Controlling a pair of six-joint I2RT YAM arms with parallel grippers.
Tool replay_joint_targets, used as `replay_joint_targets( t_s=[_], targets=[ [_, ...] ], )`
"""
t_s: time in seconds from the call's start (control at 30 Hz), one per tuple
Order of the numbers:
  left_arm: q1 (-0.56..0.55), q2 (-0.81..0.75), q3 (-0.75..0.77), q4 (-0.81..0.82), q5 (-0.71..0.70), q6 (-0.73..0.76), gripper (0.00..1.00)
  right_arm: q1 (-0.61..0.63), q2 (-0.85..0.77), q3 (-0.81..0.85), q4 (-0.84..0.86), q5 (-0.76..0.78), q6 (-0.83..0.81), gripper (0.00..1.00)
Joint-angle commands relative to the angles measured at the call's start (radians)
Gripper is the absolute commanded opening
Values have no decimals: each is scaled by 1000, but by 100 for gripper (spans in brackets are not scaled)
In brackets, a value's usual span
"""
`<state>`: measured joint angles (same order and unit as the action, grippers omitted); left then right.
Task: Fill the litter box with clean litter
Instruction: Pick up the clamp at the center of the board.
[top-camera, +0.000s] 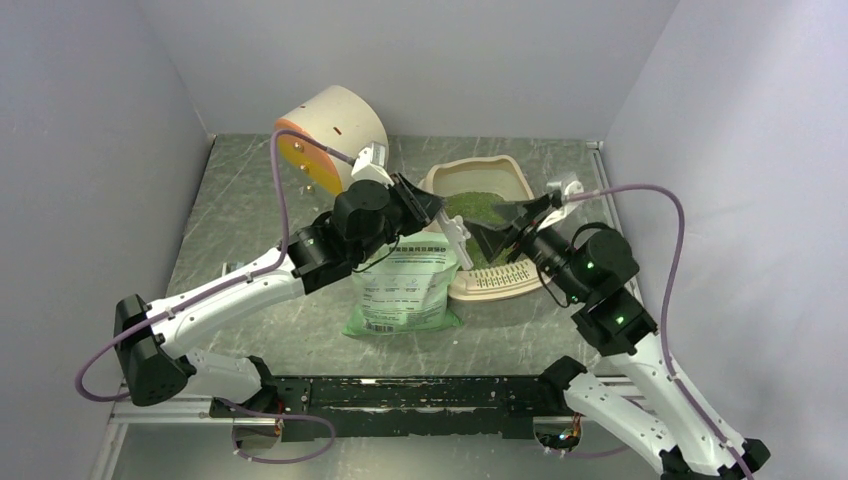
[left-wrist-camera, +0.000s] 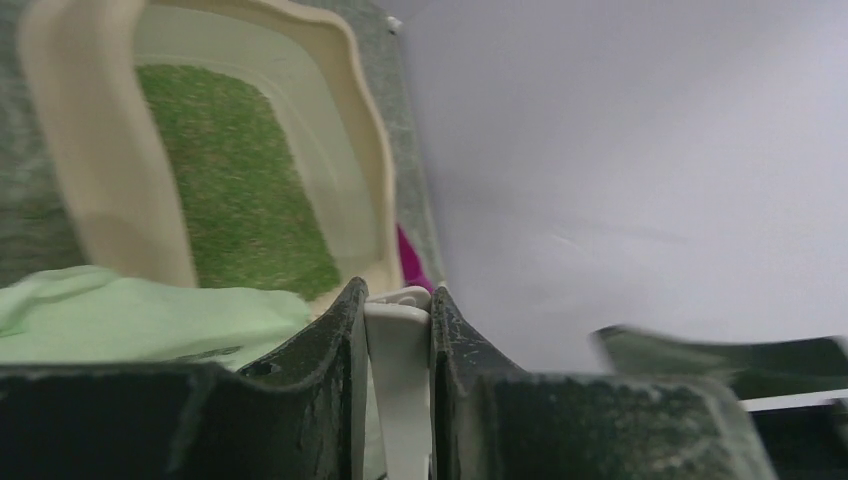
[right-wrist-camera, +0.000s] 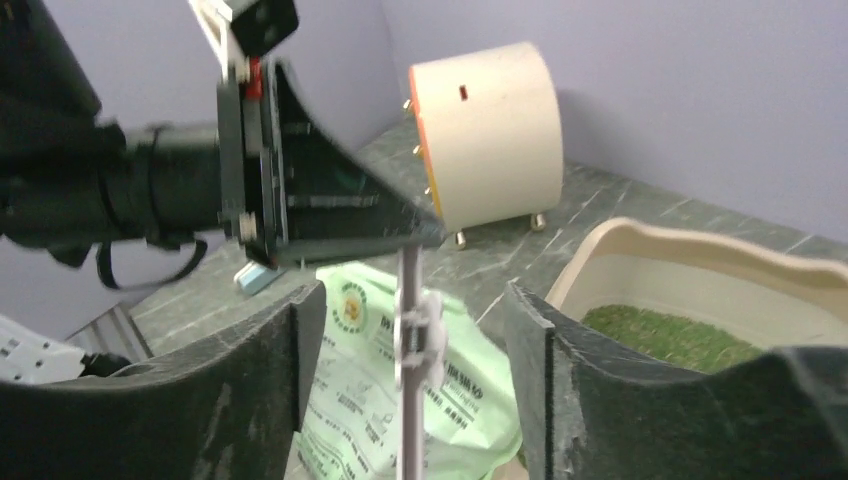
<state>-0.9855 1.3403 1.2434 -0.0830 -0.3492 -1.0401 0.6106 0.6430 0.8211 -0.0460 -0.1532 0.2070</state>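
Observation:
The beige litter box (top-camera: 478, 166) stands at the back right, a bed of green clean litter (top-camera: 474, 206) inside it. A light-green printed bag (top-camera: 404, 286) stands upright against its near left side. A white clip (left-wrist-camera: 398, 345) is held in the air, clear of the bag. My left gripper (left-wrist-camera: 398, 300) is shut on that clip, both fingers pressed flat against it. Facing it, my right gripper (right-wrist-camera: 415, 310) is open, and the clip (right-wrist-camera: 415, 340) stands between its fingers with a gap on either side. In the top view, the left gripper (top-camera: 440, 212) and right gripper (top-camera: 490, 236) face each other over the box's left middle.
A cream half-cylinder cabinet (top-camera: 330, 135) with an orange face stands at the back left. A sliver of a magenta scoop (left-wrist-camera: 412, 262) shows beyond the litter box, by the right wall. Grey walls enclose the table on three sides.

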Motion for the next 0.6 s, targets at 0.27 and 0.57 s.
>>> replay_joint_targets(
  t_s=[0.27, 0.57],
  targets=[
    [-4, -115, -12, -90, -145, 224, 5, -1, 315, 385, -471, -187, -111, 85],
    [-4, -124, -18, -68, -128, 227, 5, 0, 363, 374, -411, -280, -101, 79]
  ],
)
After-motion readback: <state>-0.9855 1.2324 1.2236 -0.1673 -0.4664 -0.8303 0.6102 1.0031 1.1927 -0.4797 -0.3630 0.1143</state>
